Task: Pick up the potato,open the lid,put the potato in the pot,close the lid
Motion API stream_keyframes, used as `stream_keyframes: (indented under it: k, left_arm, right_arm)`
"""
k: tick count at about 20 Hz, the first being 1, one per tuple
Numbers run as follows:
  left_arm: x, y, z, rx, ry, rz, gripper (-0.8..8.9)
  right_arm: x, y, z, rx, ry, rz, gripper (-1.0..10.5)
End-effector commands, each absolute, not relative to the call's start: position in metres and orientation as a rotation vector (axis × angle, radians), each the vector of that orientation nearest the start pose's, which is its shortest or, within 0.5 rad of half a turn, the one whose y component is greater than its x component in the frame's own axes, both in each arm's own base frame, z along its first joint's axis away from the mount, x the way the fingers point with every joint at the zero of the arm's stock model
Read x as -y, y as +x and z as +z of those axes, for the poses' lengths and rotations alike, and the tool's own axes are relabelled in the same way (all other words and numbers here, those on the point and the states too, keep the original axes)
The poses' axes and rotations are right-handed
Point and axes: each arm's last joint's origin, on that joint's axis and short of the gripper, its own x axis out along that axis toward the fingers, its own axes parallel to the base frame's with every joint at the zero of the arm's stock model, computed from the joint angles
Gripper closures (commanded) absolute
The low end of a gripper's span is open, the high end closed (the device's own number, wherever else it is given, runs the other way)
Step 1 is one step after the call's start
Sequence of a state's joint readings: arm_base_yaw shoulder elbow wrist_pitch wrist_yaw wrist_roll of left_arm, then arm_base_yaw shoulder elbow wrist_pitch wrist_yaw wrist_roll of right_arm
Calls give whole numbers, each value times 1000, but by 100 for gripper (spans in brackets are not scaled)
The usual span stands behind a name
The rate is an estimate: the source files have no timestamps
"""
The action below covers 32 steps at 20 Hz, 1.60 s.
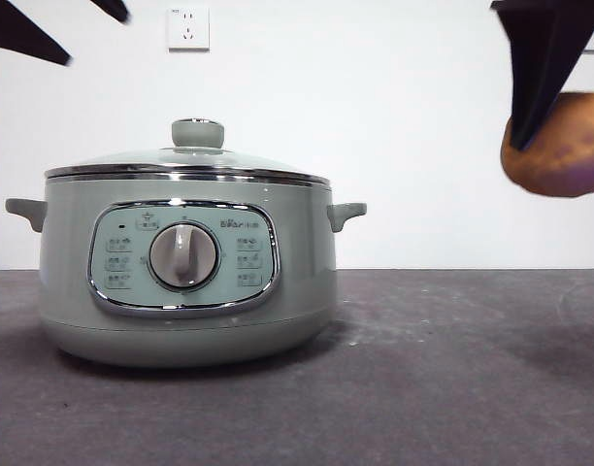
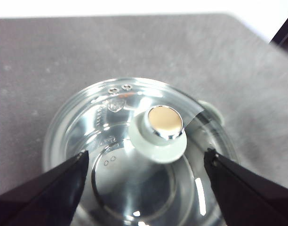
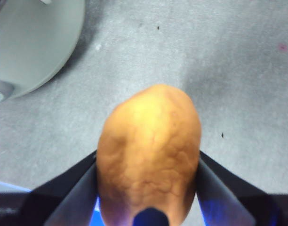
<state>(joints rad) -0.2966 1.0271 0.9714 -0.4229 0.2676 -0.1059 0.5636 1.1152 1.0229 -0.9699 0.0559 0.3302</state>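
Observation:
The sage-green pot stands on the grey table at the left, with the glass lid closed on it. My left gripper hovers open above the lid, its jaws either side of the green knob without touching it; in the front view its black tips show at the top left. My right gripper is shut on the orange-brown potato and holds it high above the table at the right, well right of the pot.
A white wall with a socket stands behind the table. The grey tabletop stretches right of the pot, under the held potato.

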Motion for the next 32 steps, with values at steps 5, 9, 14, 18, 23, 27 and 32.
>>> stream_keyframes:
  k: [5,9,14,18,23,27,32]
  left_arm:
    - [121,240,329,-489,-20,-546,404]
    - [135,261,308,-532,-3,-532,404]
    - [140,271,291,-594,9,-526,404]
    - [141,269,290,-609,14,-531,671]
    - [140,268,287,-637,43,-533,826]
    - [140,268,292,-598,37,-538,826]
    - [132,255,324,-483,23,-522,826]
  right_arm:
    - [-104,167,297,-1068,-11,275,946]
    - [-104,167,297,-1067,-11,275,946]
    - [-104,167,298,-1058,-8,277,946]
    - [-104,168,298,-1056,-7,278,946]
    - [-104,168,298,-1056,-7,278,946]
    - [-105,168,298,-1049,-4,280,946]
    - [-106,170,300,-1018,8,289,946]
